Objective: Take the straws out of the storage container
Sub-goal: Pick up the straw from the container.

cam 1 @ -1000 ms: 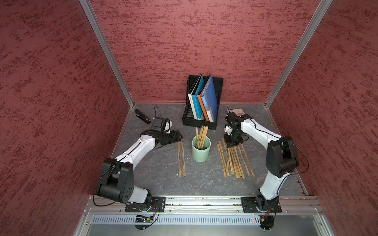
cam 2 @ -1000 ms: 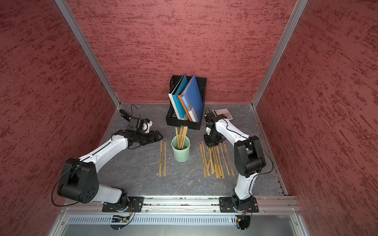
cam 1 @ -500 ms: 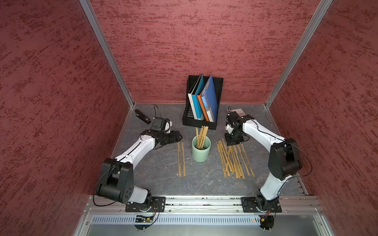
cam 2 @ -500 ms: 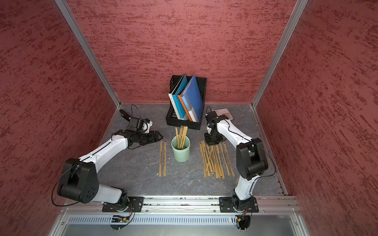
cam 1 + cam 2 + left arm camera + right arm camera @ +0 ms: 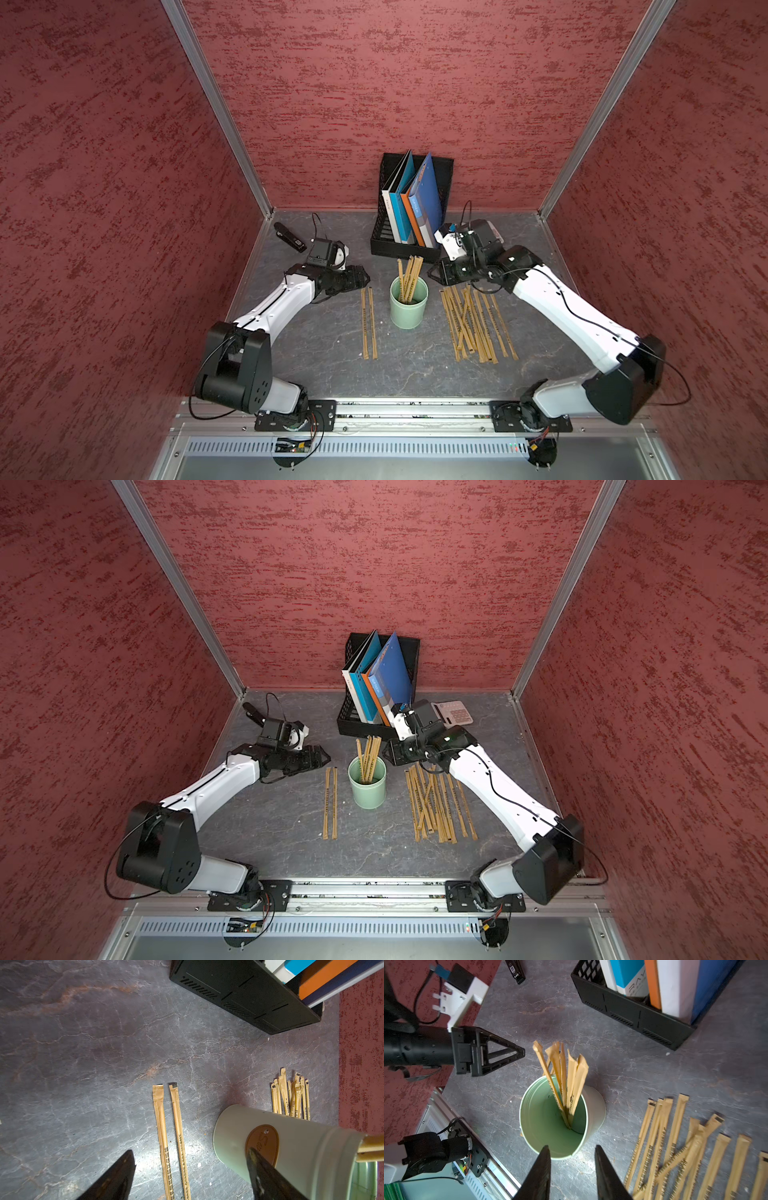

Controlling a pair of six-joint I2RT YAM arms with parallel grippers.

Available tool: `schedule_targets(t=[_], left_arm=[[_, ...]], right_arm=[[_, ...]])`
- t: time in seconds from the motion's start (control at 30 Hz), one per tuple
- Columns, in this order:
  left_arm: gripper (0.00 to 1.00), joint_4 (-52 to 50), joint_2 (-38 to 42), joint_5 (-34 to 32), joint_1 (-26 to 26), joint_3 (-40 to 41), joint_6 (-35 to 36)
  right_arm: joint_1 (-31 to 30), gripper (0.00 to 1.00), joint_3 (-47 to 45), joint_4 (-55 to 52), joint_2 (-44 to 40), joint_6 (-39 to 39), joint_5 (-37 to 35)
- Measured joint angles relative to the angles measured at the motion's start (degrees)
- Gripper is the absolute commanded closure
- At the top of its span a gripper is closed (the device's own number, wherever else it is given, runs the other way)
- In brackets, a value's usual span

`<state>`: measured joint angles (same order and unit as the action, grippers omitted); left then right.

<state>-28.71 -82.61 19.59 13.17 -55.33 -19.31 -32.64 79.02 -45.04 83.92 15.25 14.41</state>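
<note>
Logging straws [image 5: 581, 1076] upright in the storage container [image 5: 537, 1113]; we judge right claw [image 5: 572, 1148], parted and empty, nearer; left claw [image 5: 190, 1151] spread.

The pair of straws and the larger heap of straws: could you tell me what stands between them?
The green cup, with several straws inside, stands between pair and heap, touching neither, in both top views.
</note>
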Motion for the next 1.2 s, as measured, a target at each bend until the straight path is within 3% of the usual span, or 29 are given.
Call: schedule_targets(t=[0.23,1.03,1.2], left_arm=[[0.16,0.0,0.0,0.0,0.0,0.0,0.02],[0.16,-0.02,0.0,-0.11,-0.04,0.0,0.07],[0.16,-0.02,0.0,-0.15,-0.04,0.02,0.09]], right_arm=[[0.07,0.71,1.29,2.12,8.39,0.42,0.52],[0.07,0.75,3.1,4.2,11.45,0.5,3.39],[0.07,0.82,3.28,4.76,12.7,0.59,3.89]])
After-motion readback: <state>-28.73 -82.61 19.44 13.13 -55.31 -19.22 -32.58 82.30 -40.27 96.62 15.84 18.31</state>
